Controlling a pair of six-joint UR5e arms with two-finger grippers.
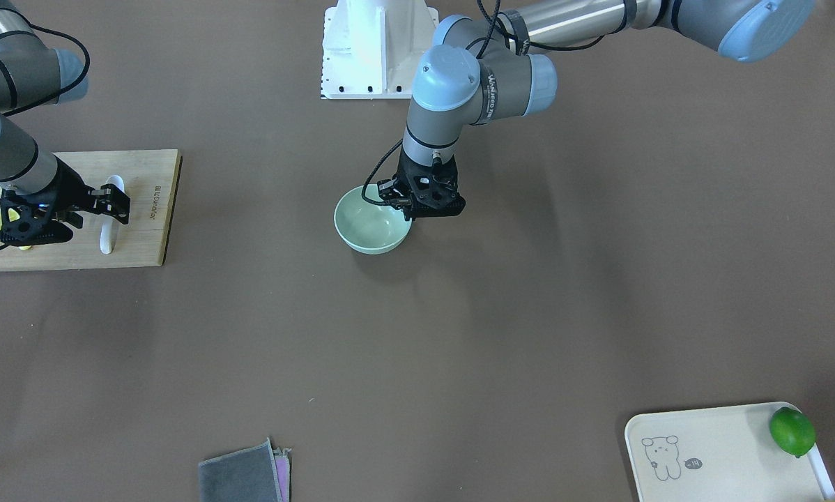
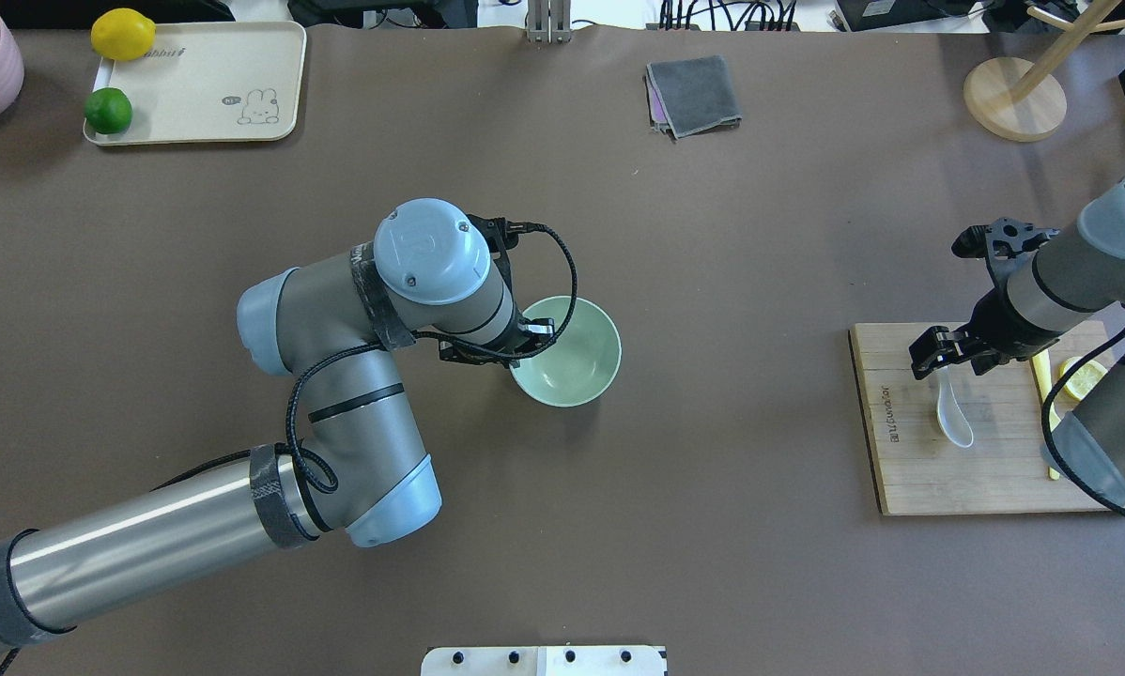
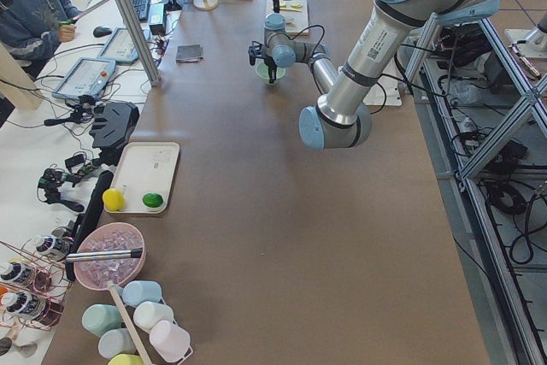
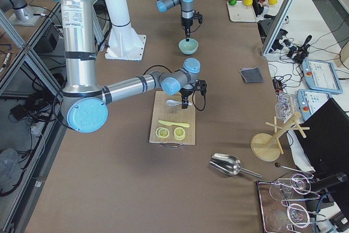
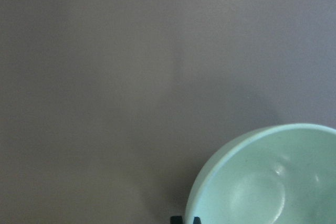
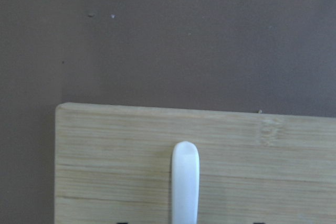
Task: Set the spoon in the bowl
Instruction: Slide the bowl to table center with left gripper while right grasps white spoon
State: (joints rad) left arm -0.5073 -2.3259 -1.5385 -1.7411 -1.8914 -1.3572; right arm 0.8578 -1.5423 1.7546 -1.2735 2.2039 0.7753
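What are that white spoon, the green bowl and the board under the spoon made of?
The spoon: probably glazed ceramic, maybe hard plastic; glossy, thick, white. The bowl: ceramic or melamine; smooth mint surface, soft highlights. The board: bamboo or wood, matte, pale grain strips showing.

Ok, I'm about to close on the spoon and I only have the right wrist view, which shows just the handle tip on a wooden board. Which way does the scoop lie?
Observer: The spoon lies flat on the cutting board, its scoop on the robot's side of the right hand, which is open astride the handle.
Operator: And where is the bowl?
Observer: The bowl stands mid-table, off the board toward the robot's left, upright and empty.
Operator: Is the other arm out of the way?
Observer: Yes. The left hand is at the bowl's rim and looks shut on it.
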